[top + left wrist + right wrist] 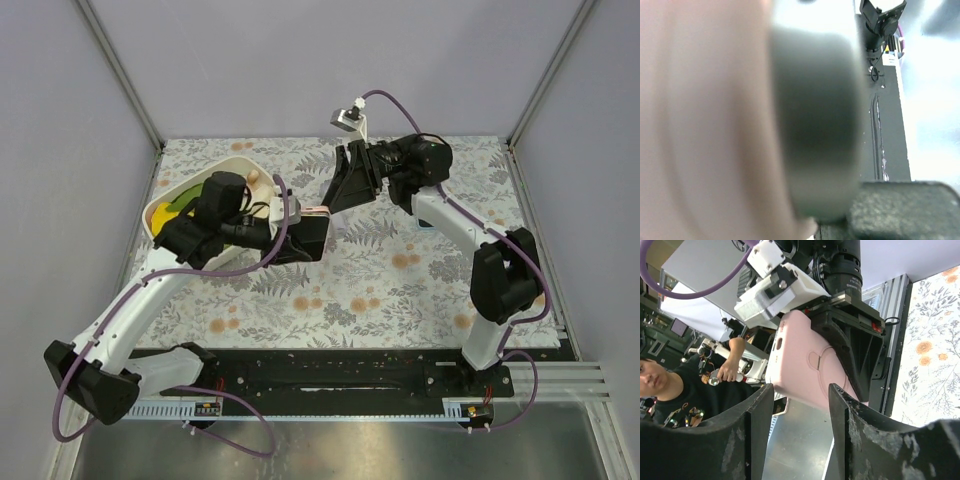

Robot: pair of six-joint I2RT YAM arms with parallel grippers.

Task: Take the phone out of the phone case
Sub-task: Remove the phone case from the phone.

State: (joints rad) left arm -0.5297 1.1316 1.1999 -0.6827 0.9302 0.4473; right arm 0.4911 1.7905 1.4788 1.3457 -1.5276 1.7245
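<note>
My left gripper (288,238) is shut on the pink phone case (805,365) and holds it above the table's middle. From above the case shows as a pink edge (318,209), with the phone's dark face (312,238) below it. My right gripper (800,390) is open. Its two black fingers stand just short of the case's free end and nothing lies between them. In the top view the right gripper (338,193) sits right at the case's upper corner. The left wrist view is filled by a blurred pink and grey surface beside one finger pad (905,210).
A white bowl (160,212) with yellow and green items stands at the left on the floral cloth (400,290). A small peach object (253,177) lies in it. Grey walls close in the back and sides. A person (670,390) shows beyond the table.
</note>
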